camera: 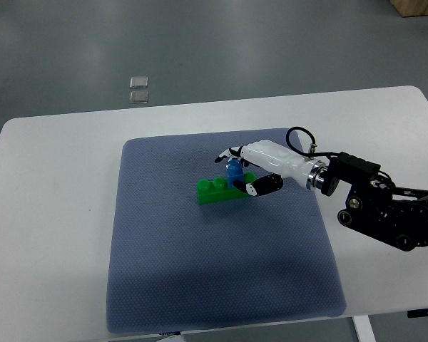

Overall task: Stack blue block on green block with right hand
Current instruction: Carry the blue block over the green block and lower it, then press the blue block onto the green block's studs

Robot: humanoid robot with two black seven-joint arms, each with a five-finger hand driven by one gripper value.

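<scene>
Grey-blue textured mat [221, 271] covers the middle of the white table [50, 185]; all the action sits on the mat's upper half. Green block [215, 190], long with studs on top, lies flat on the mat, running left-right with a slight tilt, right end a bit further from the robot. Blue block [234, 171] is at the green block's right portion, touching or sitting on its top; can't tell whether it's fully seated, since the hand covers part of the joint.

Right hand [260, 165] comes in from the picture's right on a black arm [385, 210], white palm with dark fingers. Fingers are curled round the blue block: upper fingers [225, 154] reach over its far side, and the thumb [260, 186] lies on the near side, over the right end of the green block. Reads as a pinch on the blue block. A black cable [299, 135] loops up from the wrist.

Obstructions: nothing else on the mat near the blocks. The hand itself hides the right end of the green block and the blue block's right face. The left studs of the green block are exposed and bare.

Surroundings: two small clear squares [138, 89] on the grey floor [257, 43] beyond the table's far edge, one just behind the other, well apart from the work. A wooden corner [417, 7] shows at top right. Left arm not visible.
</scene>
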